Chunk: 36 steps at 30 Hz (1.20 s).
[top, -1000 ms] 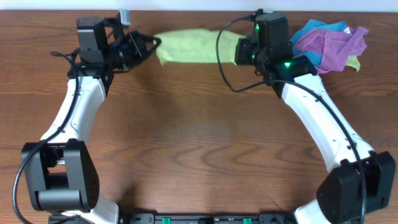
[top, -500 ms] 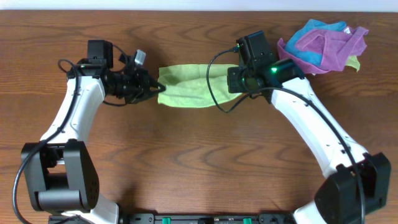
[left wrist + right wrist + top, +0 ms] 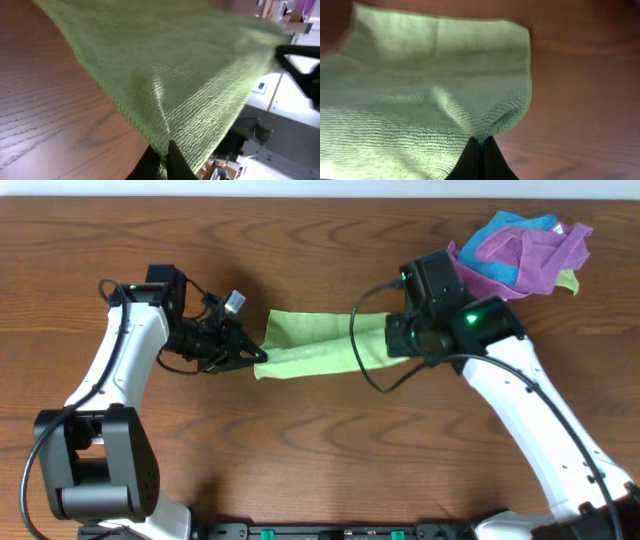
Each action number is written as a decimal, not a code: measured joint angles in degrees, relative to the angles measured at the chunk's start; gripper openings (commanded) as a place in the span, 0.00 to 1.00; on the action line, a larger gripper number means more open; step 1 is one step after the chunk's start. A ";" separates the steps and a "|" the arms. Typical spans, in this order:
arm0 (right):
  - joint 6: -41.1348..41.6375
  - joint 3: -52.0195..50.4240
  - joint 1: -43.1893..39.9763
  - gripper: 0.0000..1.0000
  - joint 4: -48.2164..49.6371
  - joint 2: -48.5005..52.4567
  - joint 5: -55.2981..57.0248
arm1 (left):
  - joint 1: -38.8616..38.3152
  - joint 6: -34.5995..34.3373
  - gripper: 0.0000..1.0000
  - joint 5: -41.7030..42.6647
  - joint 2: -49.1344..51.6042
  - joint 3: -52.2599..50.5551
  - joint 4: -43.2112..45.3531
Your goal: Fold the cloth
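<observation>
Both ends of the cloth are pinched — the left gripper nips its left corner, the right gripper its right edge — nearer the tabletop's far edge.

- Bench: brown wood-grain surface, filling most of the overhead frame.
- Purple cloth: crumpled, upper right of frame, topmost in a heap.
- Blue cloth: bunched beneath the purple one, showing at the heap's upper edge.
- Black rail: bottom edge, centre, with green fittings.
</observation>
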 measured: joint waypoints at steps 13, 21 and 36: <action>6.29 -18.27 2.99 0.01 2.58 -10.60 -3.85 | 0.00 5.57 0.06 -0.09 -0.04 -21.81 4.57; 12.46 -27.65 7.67 0.01 4.02 -12.63 -4.09 | 0.00 6.21 0.06 -0.42 -0.07 -29.33 6.95; 16.72 -28.96 11.06 0.01 6.69 -12.66 -0.92 | 0.00 6.36 0.06 -1.05 -0.07 -29.49 7.82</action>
